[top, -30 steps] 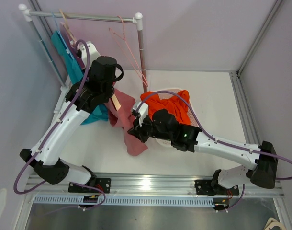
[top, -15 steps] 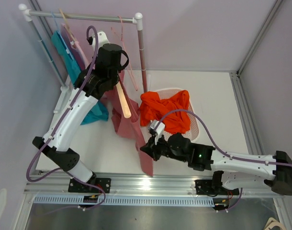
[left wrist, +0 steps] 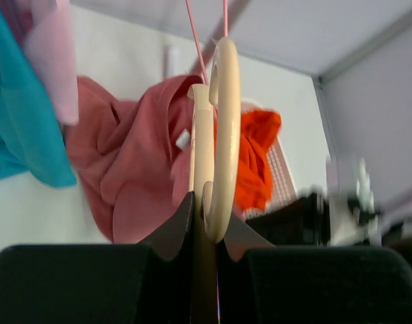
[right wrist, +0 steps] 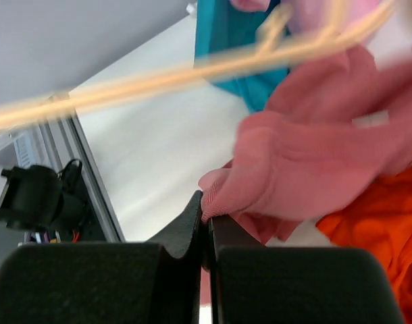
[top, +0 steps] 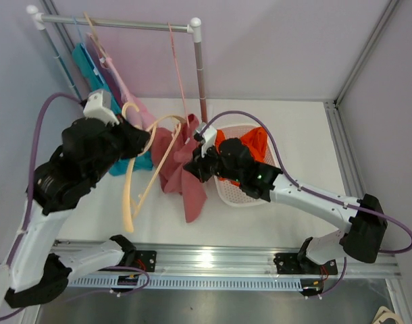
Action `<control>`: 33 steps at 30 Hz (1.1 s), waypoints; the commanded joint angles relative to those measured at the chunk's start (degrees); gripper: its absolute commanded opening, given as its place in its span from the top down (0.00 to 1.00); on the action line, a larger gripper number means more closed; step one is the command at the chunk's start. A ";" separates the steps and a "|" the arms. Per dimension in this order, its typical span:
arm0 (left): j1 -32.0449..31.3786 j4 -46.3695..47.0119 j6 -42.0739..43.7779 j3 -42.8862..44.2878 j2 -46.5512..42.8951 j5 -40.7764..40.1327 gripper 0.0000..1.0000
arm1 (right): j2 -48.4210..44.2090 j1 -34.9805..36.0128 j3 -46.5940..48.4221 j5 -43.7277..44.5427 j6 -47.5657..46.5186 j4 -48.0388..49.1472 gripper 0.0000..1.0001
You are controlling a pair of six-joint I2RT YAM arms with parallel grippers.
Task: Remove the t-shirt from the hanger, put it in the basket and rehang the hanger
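The left gripper [left wrist: 204, 210] is clamped on the cream curved hanger [left wrist: 225, 135], holding it raised. The right gripper [right wrist: 207, 217] pinches the dusty-pink t-shirt [right wrist: 307, 182], likely anchoring it so the garment slides free.

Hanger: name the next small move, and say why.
Probably draw the hanger a little leftward, off the t-shirt. The left gripper clamps the hanger, the right gripper pinches the shirt's fabric, and one hanger end looks to lie against the cloth.

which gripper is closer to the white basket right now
Right. The right gripper, shut on the pink t-shirt, sits just beside the white basket, at its left rim. The left gripper, holding the hanger, is farther left, beyond the shirt.
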 commanded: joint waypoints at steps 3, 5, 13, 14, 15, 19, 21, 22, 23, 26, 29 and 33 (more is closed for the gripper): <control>-1.15 -10.49 -0.46 -5.59 -10.96 6.68 0.99 | 3.40 -1.73 4.63 -4.43 -1.68 -1.58 1.00; -1.15 -11.20 0.15 -5.77 -13.00 1.69 0.99 | 2.79 -1.11 3.58 -4.96 -0.71 -2.28 1.00; 2.61 -4.81 2.43 -6.73 -10.83 -6.43 0.99 | -8.27 2.23 19.01 -2.41 -0.62 -14.74 1.00; 3.76 -3.75 2.70 -6.91 -10.29 -6.17 0.99 | -8.81 2.14 22.08 -1.97 -0.44 -17.72 1.00; 4.82 -2.69 2.96 -7.43 -9.59 -5.21 0.99 | -8.90 1.88 28.55 -1.80 -0.18 -19.32 1.00; 10.61 2.76 2.70 -8.40 -6.16 -0.82 0.99 | -7.33 -1.98 44.29 -2.14 0.78 -23.46 1.00; 11.50 5.49 2.35 -7.71 -4.32 -0.19 0.99 | -5.13 -5.05 49.16 -2.23 1.22 -22.76 1.00; 11.77 6.28 2.26 -7.00 -3.70 -0.54 0.99 | -4.25 -8.46 51.79 -2.23 1.23 -22.41 1.00; 11.94 7.33 2.44 -5.87 -2.48 -0.54 0.99 | -2.07 -10.41 57.04 -1.89 1.92 -21.54 1.00; 12.12 7.08 3.05 -1.29 0.16 -1.59 0.99 | 3.21 -19.02 70.59 -4.07 4.91 -21.00 1.00; 13.09 6.99 4.19 2.74 3.86 -2.73 0.99 | 9.90 -25.18 78.08 -4.70 7.72 -16.90 1.00; 15.37 12.16 7.00 2.41 6.14 -1.16 0.99 | 13.50 -30.02 78.45 -6.44 10.27 -10.72 1.00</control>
